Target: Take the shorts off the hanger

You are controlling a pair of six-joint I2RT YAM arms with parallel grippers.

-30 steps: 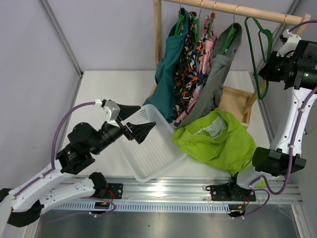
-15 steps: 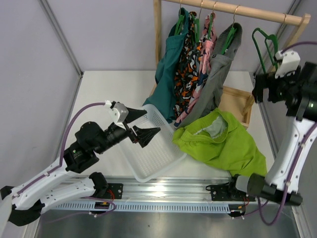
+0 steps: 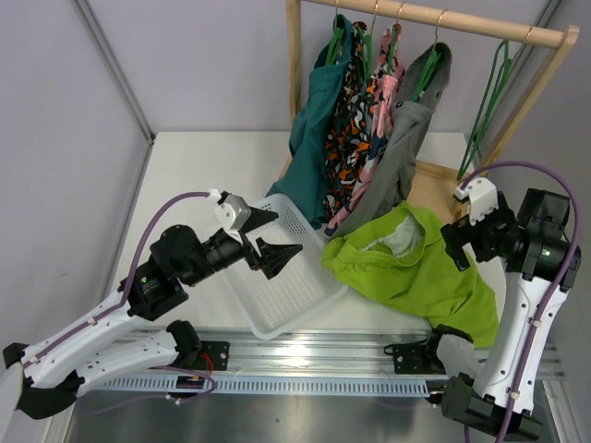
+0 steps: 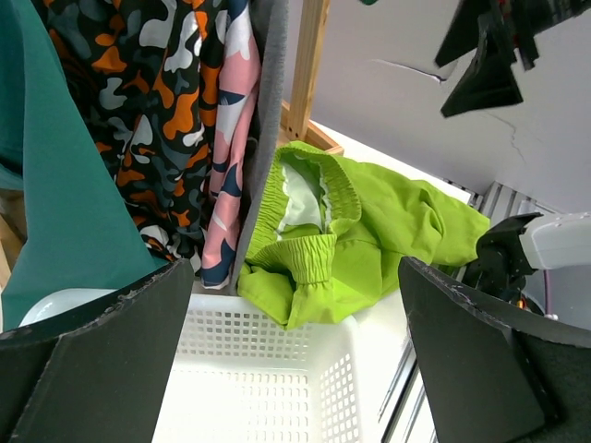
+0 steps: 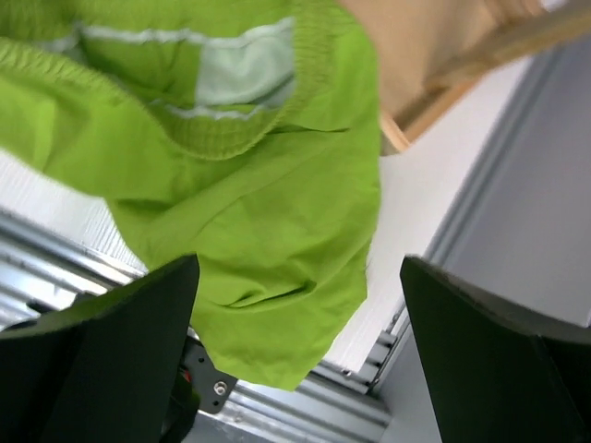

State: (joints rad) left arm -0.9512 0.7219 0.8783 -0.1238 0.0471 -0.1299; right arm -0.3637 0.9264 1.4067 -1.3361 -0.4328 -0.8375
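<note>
- Change vs 1 s ago: R arm is up at the rail [image 3: 443,18] then, at the green hanger [image 3: 488,101]. Now it is lower on the R side, still well above the table, over the shorts' R edge.
- Hanger now hangs bare at the R end of the rail, apart from the other clothes [image 3: 369,120]. Nothing grips it.
- R gripper [image 5: 297,277]: fingers spread wide, empty. Wrist view looks down on green fabric and the waistband; no contact seen.
- Shorts: unmoved across the 3 top views. They lie crumpled on the table [image 3: 212,166], waistband open upward, L edge against the basket [image 3: 295,286], far side near the rack's wooden base.
- L gripper [image 4: 295,272]: spread, empty, over the basket's far corner, pointed at the shorts. It creeps fwd a little over the last 1 s.
- Meaning (judgement): removal looks done, as shorts and hanger are fully apart and the hanger is back on the rail. What is left, if anything, is tidying, e.g. shorts into the basket; the task line does not ask for that.
- Risk (judgement): low. R arm is above loose cloth and could snag it if it comes down further.
</note>
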